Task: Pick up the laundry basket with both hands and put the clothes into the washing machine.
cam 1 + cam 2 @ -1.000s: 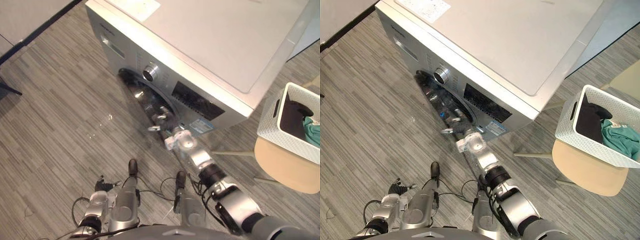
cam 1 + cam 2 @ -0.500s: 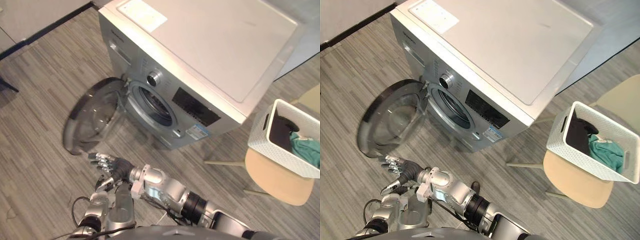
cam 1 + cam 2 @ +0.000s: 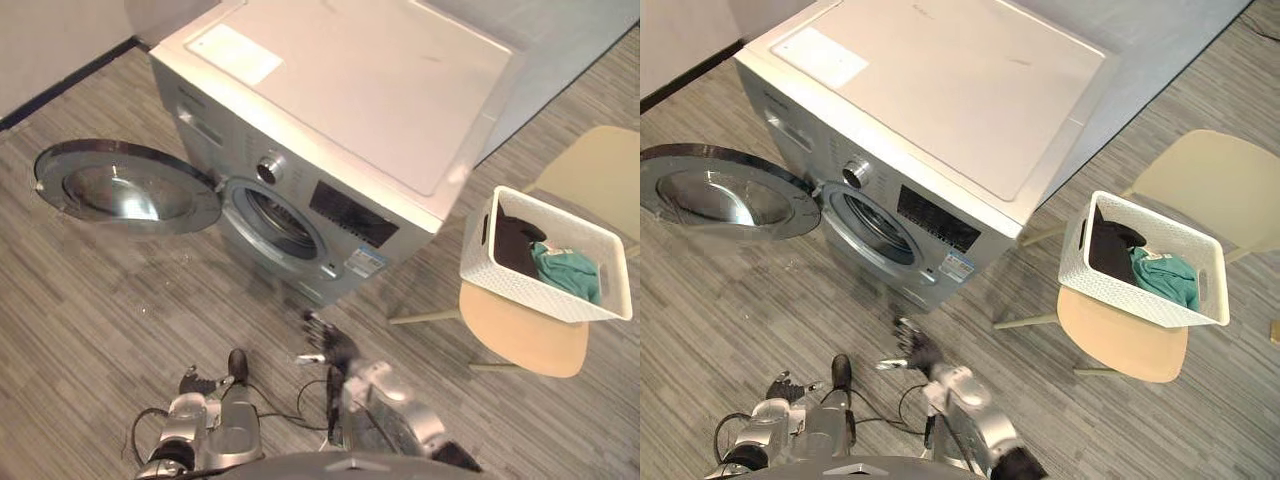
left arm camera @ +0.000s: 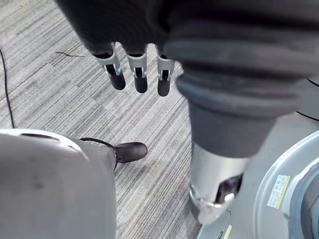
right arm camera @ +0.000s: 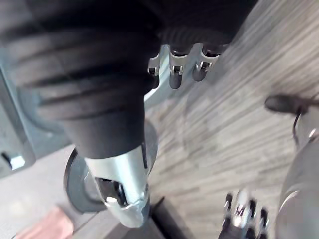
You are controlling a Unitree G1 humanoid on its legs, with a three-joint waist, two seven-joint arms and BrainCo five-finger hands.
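Washer door (image 3: 125, 188) is found open; laundry basket (image 3: 540, 297) is set on chair (image 3: 525, 337). Right hand (image 3: 325, 345) spread, left hand (image 4: 138, 69) spread too, nothing gripped.

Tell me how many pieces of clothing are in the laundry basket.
2: a black garment at the laundry basket's end nearer the washing machine, a teal garment beside it. More may be hidden underneath.

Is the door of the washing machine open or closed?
Open: the round door is swung fully aside on the washing machine, and its drum opening is uncovered.
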